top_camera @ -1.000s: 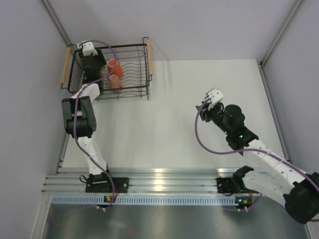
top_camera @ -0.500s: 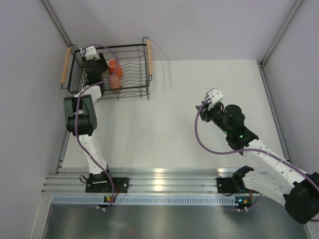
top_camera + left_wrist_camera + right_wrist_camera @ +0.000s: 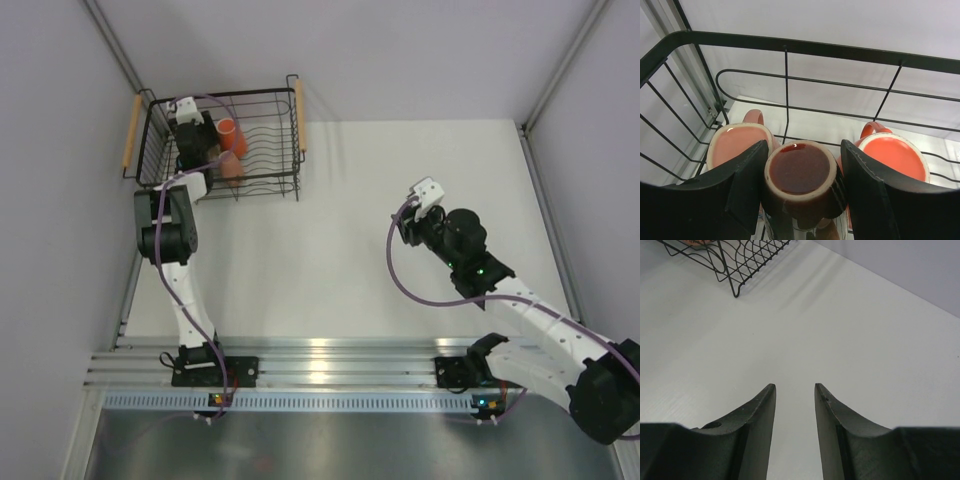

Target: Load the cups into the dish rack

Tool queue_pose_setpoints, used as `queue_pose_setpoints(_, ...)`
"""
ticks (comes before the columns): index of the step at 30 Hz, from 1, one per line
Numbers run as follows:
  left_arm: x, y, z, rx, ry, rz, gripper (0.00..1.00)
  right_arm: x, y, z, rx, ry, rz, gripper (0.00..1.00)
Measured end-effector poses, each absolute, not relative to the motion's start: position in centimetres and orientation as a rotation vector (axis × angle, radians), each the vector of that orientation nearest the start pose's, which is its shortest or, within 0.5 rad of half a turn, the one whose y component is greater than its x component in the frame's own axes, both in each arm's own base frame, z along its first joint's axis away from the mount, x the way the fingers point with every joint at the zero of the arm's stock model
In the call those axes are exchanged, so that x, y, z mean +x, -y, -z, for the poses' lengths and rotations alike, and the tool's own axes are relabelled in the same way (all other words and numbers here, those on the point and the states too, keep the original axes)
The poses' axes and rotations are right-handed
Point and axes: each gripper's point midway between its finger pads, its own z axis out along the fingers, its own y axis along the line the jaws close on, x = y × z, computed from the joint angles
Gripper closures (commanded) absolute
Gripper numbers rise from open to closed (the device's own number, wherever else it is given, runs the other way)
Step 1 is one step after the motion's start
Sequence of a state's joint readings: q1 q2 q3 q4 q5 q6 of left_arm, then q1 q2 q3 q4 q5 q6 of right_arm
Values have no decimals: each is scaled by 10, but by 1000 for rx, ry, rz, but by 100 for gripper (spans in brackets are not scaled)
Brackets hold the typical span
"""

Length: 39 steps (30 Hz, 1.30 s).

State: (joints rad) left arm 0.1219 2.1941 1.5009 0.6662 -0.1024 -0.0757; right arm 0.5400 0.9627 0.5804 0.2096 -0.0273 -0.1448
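The black wire dish rack (image 3: 270, 95) with wooden handles stands at the table's far left. My left gripper (image 3: 193, 148) reaches inside it, its fingers closed on either side of the dark brown mug (image 3: 800, 167); in the left wrist view the gripper (image 3: 803, 145) holds it between a salmon-pink mug (image 3: 735, 142) on the left and the orange mug (image 3: 892, 155) on the right. An orange mug (image 3: 227, 128) and a salmon mug (image 3: 232, 166) show in the rack from above. My right gripper (image 3: 404, 226) (image 3: 795, 386) is open and empty over bare table. The light blue mug is not visible.
The rack's wire wall (image 3: 790, 47) rises close behind the mugs. A corner of the rack (image 3: 735, 265) shows far ahead of my right gripper. Grey walls stand along the left, back and right of the table (image 3: 400, 150).
My left arm has shifted slightly toward the near side of the rack, its gripper lowering into it. The right arm has barely moved.
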Motion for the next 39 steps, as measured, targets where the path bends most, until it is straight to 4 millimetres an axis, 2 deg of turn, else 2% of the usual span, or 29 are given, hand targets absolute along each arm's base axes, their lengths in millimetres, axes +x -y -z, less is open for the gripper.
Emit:
queue_pose_setpoints(12,643,-97,-169,-226,-1577,-152,100,311,-184,-197,-620,-1684,-308,63)
queue_pose_setpoints(39,641,-102,-165,-224,-1543,-183,100,311,-184,-196,-613,-1690,-314,63)
